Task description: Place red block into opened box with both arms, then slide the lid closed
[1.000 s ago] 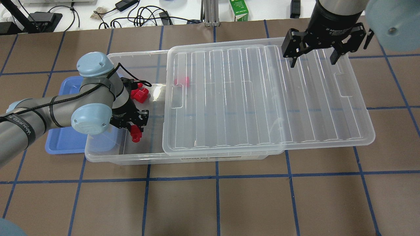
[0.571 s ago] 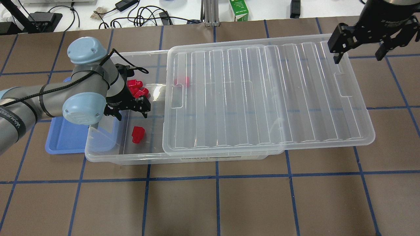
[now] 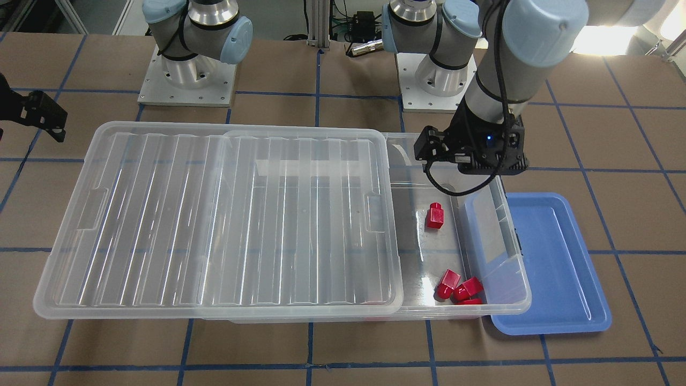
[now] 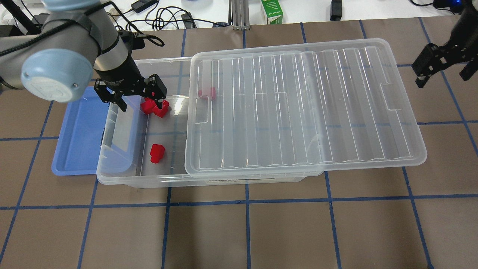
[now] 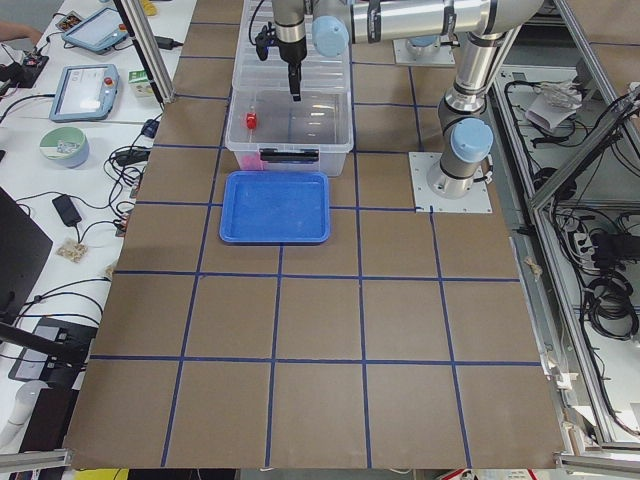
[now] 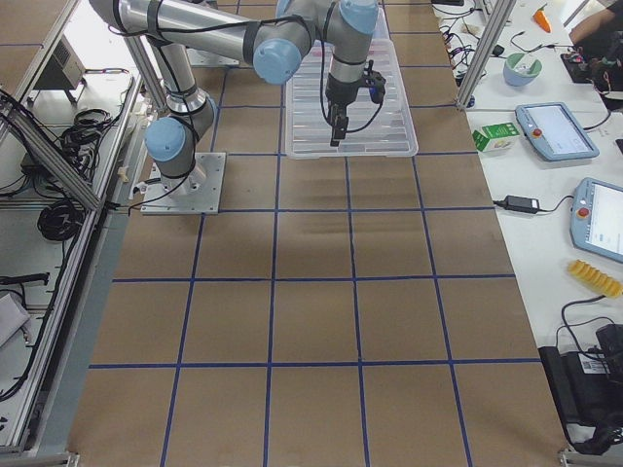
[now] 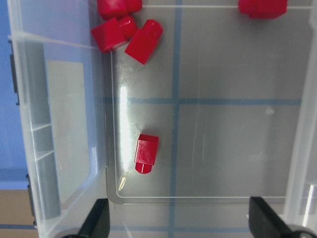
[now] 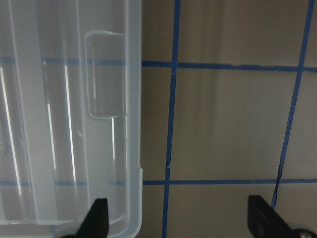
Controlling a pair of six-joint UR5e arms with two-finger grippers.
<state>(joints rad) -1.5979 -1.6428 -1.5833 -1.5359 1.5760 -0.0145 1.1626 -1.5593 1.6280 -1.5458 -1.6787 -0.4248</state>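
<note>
The clear box [image 4: 123, 178] lies across the table with its ribbed lid [image 4: 298, 108] slid right, leaving the left end uncovered. One red block [image 4: 157, 153] lies alone on the box floor [image 3: 435, 215] [image 7: 146, 154]. Several more red blocks [image 4: 154, 106] cluster in the far corner, and another [image 4: 207, 92] shows through the lid. My left gripper [image 4: 136, 101] hangs open and empty above that uncovered end [image 7: 181, 225]. My right gripper [image 4: 444, 76] is open beyond the lid's right end, touching nothing [image 8: 181, 220].
A blue tray [image 4: 76, 149] sits against the box's left end, partly under its rim. The lid overhangs the box on the right. Cables, a green carton [image 4: 272, 11] and devices lie past the table's far edge. Brown table with blue tape lines surrounds the box.
The left gripper left a red block on the box floor, then rose and drew back toward the far left corner. The right gripper moved right, off the lid and past its end.
</note>
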